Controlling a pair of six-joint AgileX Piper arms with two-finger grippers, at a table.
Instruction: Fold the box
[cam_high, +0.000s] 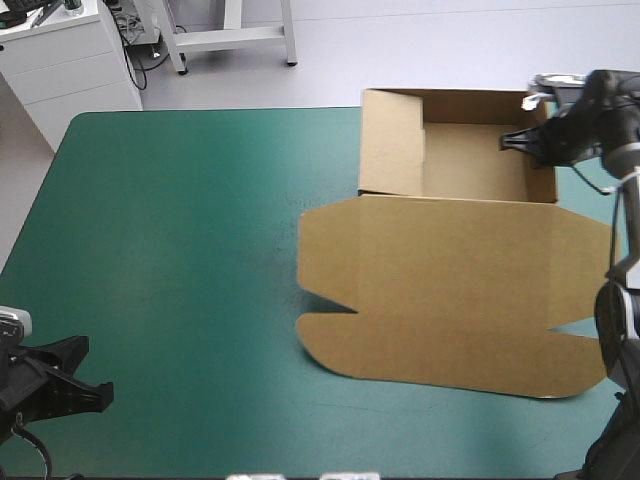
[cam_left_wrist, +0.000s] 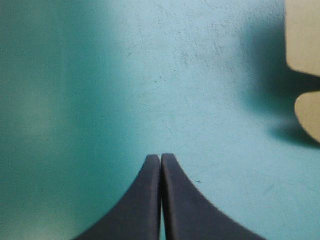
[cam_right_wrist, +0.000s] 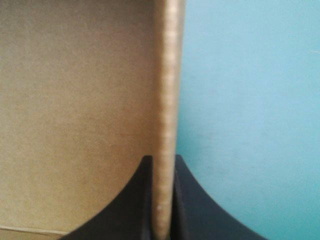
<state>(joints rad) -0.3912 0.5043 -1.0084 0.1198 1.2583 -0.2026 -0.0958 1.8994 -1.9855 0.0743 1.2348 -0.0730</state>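
My left claw (cam_left_wrist: 161, 159) is closed on nothing, its tips met in a point over bare cover (cam_high: 170, 250) near the table's near left corner, well apart from the box (cam_high: 450, 300). Ahead of it and off to one side I can just catch the notched edge of the lid (cam_left_wrist: 304, 45). The box sits on the right half of the table: the lid lies flat toward the near edge, and the tray (cam_high: 475, 165) stands open behind it toward the far edge, its left wall (cam_high: 392, 140) raised. My right claw (cam_right_wrist: 162, 161) is at the tray's right side, pinching the right wall (cam_right_wrist: 169, 75), with one finger inside the tray and one outside over the cover. I judge the step to be moving the box by this wall, with the tray mostly formed. To do it well I should hold the pinch near the wall's top edge, keep the board straight upright rather than twisting it, and keep hold as I draw the tray across the cover. If the tray starts to twist, the idle left claw could come over and steady the lid.
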